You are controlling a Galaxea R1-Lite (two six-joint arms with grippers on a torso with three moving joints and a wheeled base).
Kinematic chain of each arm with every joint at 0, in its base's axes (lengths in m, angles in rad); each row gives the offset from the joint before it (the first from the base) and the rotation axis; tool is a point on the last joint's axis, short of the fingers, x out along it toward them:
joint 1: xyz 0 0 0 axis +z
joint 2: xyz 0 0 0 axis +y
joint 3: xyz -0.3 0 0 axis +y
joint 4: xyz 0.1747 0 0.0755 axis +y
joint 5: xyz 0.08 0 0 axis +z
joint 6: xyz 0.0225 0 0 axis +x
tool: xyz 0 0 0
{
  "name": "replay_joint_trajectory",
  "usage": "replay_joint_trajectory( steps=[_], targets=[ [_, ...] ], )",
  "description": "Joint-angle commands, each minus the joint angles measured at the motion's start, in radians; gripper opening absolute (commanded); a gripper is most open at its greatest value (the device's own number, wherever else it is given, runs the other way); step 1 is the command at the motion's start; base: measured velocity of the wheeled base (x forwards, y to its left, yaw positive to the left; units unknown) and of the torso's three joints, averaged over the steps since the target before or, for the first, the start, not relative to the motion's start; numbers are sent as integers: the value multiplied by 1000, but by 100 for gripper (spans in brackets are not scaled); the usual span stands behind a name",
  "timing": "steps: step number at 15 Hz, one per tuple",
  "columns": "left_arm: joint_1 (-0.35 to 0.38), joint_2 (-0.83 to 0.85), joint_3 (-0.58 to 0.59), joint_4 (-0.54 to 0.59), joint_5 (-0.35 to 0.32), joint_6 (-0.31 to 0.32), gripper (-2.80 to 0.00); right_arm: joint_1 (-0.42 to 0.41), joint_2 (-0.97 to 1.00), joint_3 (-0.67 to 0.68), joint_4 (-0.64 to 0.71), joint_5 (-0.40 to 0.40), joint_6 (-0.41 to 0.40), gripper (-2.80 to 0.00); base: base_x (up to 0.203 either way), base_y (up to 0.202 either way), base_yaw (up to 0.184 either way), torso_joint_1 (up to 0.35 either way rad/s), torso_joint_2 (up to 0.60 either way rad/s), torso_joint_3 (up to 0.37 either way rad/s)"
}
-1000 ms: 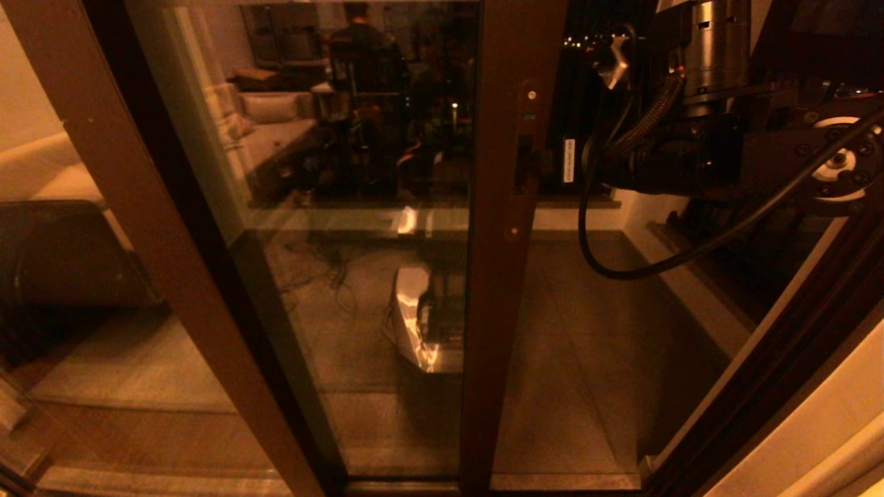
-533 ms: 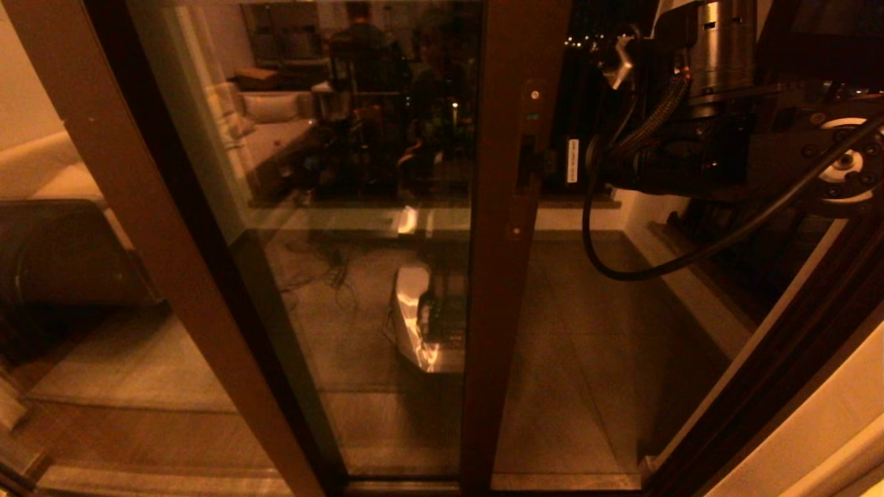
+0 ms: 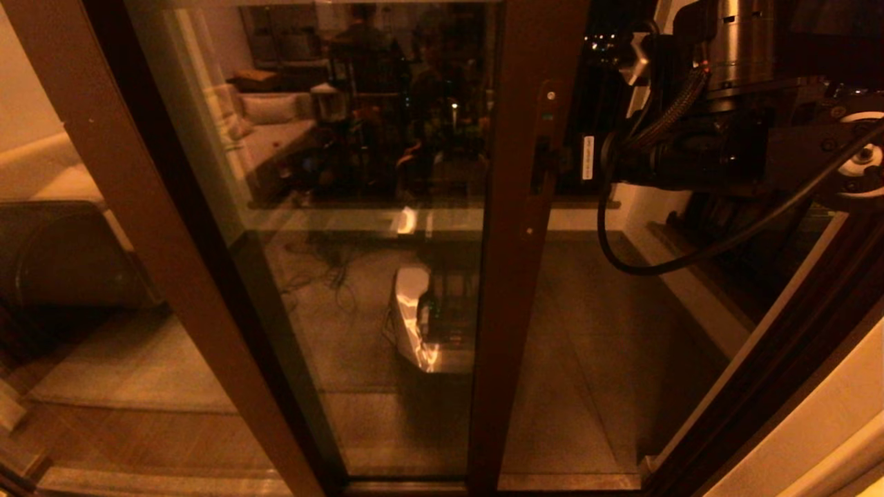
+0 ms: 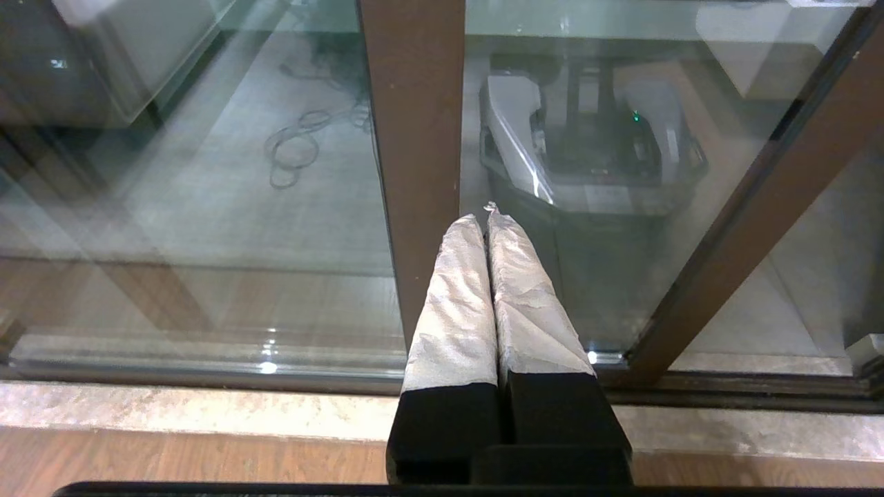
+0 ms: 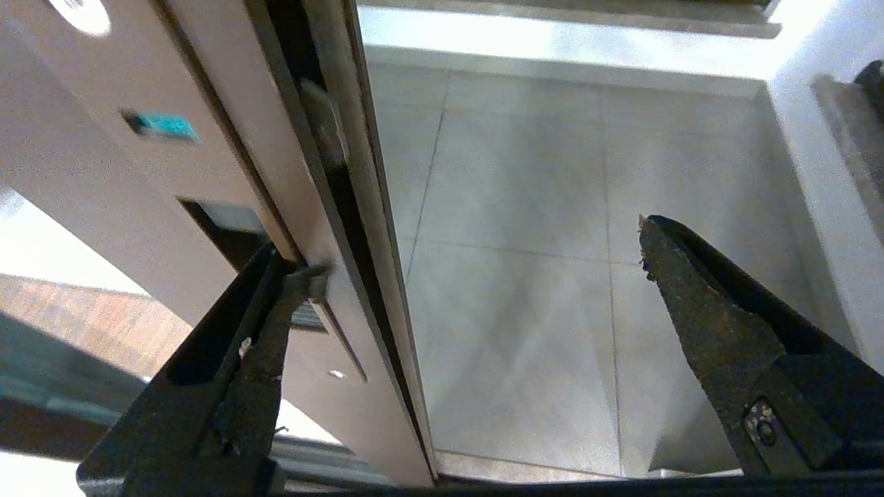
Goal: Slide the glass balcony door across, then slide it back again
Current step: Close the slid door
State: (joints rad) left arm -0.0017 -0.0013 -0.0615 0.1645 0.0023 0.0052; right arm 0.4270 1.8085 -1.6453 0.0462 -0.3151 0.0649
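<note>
The glass balcony door (image 3: 387,207) stands partly open, its stile mid-scene. The right gripper (image 5: 476,255), jaws spread wide, hooks one finger (image 5: 276,297) in the handle (image 3: 543,166); the pull should stay level along the track. The left gripper (image 4: 487,221), fingers pressed together, idles low.

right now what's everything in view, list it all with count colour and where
glass balcony door: one, reflective pane in dark brown frame, centre of the head view, partly open
door handle: one, dark, on the door's vertical stile
fixed post: one, lighter brown, slanting at left
balcony floor: grey tiles, seen through the gap right of the stile
black cable: one, looping under the right arm
left claw: one, silver-wrapped fingers together, low before the glass, idle
right claw: one, black, open, one finger at the handle recess on the door's edge
</note>
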Motion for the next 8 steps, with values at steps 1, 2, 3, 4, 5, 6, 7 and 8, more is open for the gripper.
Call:
replay_joint_trajectory(
  steps=[1, 2, 3, 4, 5, 6, 7, 8],
  targets=[
    [0, 0, 0, 1, 1, 0, -280, -4, -7, 0, -5, 1, 1, 0, 0, 0, 0, 0, 0, 0],
    [0, 0, 0, 1, 1, -1, -280, -11, -8, 1, -5, 1, 1, 0, 0, 0, 0, 0, 0, 0],
    [0, 0, 0, 1, 1, -1, -280, -19, -12, 1, -5, 2, 3, 0, 0, 0, 0, 0, 0, 0],
    [0, 0, 0, 1, 1, -1, -280, -29, -15, 5, -5, 2, 3, 0, 0, 0, 0, 0, 0, 0],
    [0, 0, 0, 1, 1, 1, -280, -36, -27, 17, -5, 3, 3, 0, 0, 0, 0, 0, 0, 0],
    [0, 0, 0, 1, 1, 0, -280, -41, -40, 39, -5, 6, 3, 0, 0, 0, 0, 0, 0, 0],
    [0, 0, 0, 1, 1, -1, -280, -44, -56, 61, -5, 12, 3, 0, 0, 0, 0, 0, 0, 0],
    [0, 0, 0, 1, 1, 1, -280, -47, -71, 86, -6, 15, 1, 0, 0, 0, 0, 0, 0, 0]
  ],
)
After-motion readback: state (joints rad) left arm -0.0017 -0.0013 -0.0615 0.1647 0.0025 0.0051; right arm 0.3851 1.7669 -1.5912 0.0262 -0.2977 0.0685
